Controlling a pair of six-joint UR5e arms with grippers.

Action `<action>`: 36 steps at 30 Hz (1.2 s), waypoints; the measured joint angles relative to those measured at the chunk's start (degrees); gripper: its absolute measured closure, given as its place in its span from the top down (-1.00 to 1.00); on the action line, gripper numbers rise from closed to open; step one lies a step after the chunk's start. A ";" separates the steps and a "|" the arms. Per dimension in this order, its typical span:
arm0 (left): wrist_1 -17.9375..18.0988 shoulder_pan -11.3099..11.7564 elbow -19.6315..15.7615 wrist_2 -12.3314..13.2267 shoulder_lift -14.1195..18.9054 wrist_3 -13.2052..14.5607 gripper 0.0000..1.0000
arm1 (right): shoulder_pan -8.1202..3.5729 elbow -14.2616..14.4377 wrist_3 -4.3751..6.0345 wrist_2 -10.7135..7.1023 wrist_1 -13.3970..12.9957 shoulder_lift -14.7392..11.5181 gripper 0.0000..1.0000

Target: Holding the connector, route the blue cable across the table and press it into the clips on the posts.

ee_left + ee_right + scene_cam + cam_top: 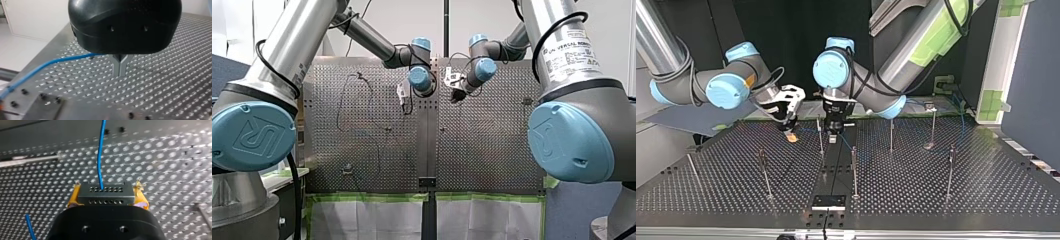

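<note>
Perforated table (961, 185): two hole-grid halves joined by a plain strip (835, 167) down the middle.
Posts (852, 170): thin upright rods spread over both halves in the top view; the clips on them are too small to make out.
Blue cable (57, 61): in the top view it hangs low over the far part of the table, from my right gripper across to my left one and on to the right. In the left wrist view it runs in under my gripper body at the finger roots.
My left gripper (120, 71): black, metal fingers pressed together at the tips, just above the strip; I cannot tell whether they pinch the cable.
My right gripper (792, 134): left of the strip in the top view, clenched on the connector.
Connector (105, 193): grey block with rows of holes, gripped between my yellow pads (74, 196), the cable leaving its face.
</note>
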 joint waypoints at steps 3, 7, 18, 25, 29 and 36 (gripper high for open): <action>1.33 -0.14 -1.33 0.95 -0.96 0.01 -1.00 | -0.16 1.41 -0.22 0.07 -0.46 0.03 -1.00; 2.96 -0.39 -2.96 1.58 -2.48 -0.06 -1.00 | -0.30 3.40 -0.27 0.09 -1.39 0.05 -1.00; 8.52 -0.38 -8.51 2.59 -5.08 -0.72 -1.00 | -0.57 8.48 0.89 0.53 -6.03 0.07 -1.00; 12.02 -0.53 -12.01 3.59 -5.15 -0.76 -1.00 | -0.79 10.53 -0.15 0.77 -7.81 0.07 -1.00; 13.76 -0.62 -13.75 4.41 -5.16 -0.80 -1.00 | -1.05 11.76 -1.12 0.93 -8.30 0.14 -1.00; 16.87 -1.02 -17.19 6.21 -6.65 -1.08 -1.00 | -1.48 13.69 -0.60 1.08 -11.04 1.35 -1.00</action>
